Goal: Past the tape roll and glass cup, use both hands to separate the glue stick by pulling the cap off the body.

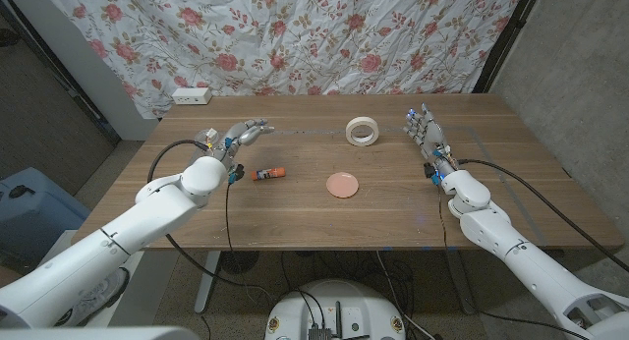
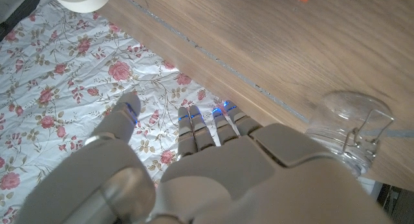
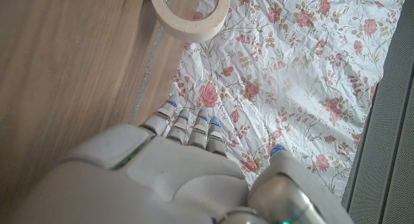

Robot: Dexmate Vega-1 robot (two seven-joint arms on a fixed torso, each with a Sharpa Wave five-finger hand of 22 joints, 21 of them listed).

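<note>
Glue stick [image 1: 269, 174] lies on wooden table [image 1: 324, 217] before floral curtain [image 1: 324, 35]; both hands seemingly open, empty.

The glass cup [image 1: 212, 137] sits half hidden behind the left robot hand [image 1: 243, 135].

pink dish [image 1: 342, 186], power strip [image 1: 191, 96] (white)

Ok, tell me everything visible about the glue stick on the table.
The glue stick lies on its side on the wooden table, just ahead of the left arm's elbow. It is a short tube with a white middle, two orange ends, the cap still on as far as can be told. Neither hand touches it: the left hand is beyond it, the right hand far across. The label is too small to read.
</note>
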